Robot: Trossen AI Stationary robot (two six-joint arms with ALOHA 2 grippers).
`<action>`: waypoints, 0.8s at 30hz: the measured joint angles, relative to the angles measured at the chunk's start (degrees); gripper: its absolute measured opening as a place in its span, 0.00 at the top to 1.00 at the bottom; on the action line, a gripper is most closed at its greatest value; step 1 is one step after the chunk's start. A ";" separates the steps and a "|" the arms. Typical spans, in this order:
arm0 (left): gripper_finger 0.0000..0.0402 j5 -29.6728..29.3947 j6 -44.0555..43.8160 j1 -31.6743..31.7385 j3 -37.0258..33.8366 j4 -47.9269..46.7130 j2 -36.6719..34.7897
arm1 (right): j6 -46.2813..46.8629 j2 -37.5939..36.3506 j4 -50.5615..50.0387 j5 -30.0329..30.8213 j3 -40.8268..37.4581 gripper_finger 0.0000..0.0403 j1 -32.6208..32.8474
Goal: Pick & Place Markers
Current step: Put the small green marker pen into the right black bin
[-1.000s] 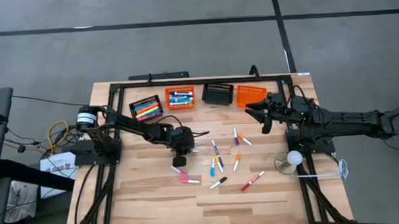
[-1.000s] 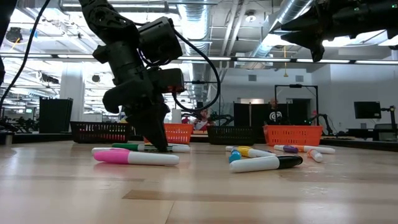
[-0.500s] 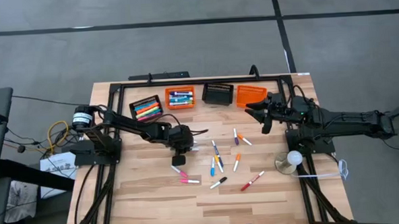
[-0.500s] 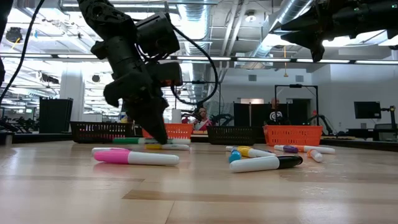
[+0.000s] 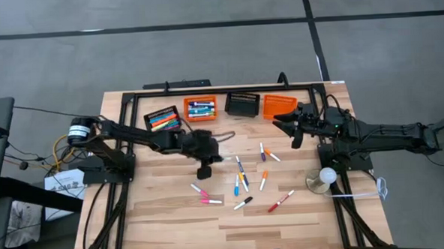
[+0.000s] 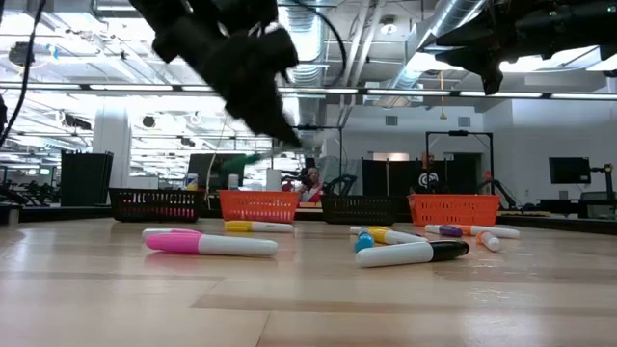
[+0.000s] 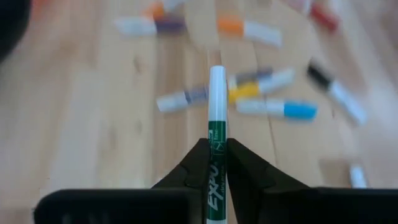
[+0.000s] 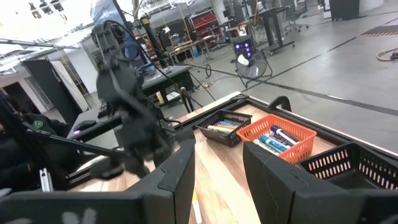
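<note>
left wrist view, green marker [image 7: 216,134] — between left tool [image 7: 212,163] fingers

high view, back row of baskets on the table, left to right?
black basket of markers → orange basket with markers → black basket → orange basket. In this view the last two show no markers.

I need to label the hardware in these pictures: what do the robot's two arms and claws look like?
Both arms are dark, slim and jointed, with black cables looping along them. The left claw has two matte black tapered fingers; the right claw has two broader, flat black fingers. The left arm's base carries a round black-and-white part.
</note>
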 joint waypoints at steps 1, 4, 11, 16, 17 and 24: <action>0.91 0.00 0.00 0.45 0.00 1.32 -1.03 | 0.01 0.02 -0.03 -0.03 0.02 0.69 0.00; 0.91 -0.01 -0.01 2.26 0.00 4.55 -3.90 | 0.01 0.00 -0.02 -0.07 0.02 0.69 0.00; 0.91 0.00 0.17 6.74 0.09 12.16 -8.00 | 0.42 0.02 0.48 -0.17 0.02 0.69 0.00; 0.90 1.81 -0.01 8.94 0.09 19.88 -7.83 | 0.42 0.02 0.68 -0.17 0.02 0.69 0.00; 0.90 1.95 -0.01 9.19 0.09 21.38 -7.76 | 0.42 0.02 0.68 -0.17 0.02 0.69 0.00; 0.91 2.13 0.41 9.74 0.09 26.41 -7.71 | 1.38 1.92 3.85 -0.02 0.02 0.69 0.00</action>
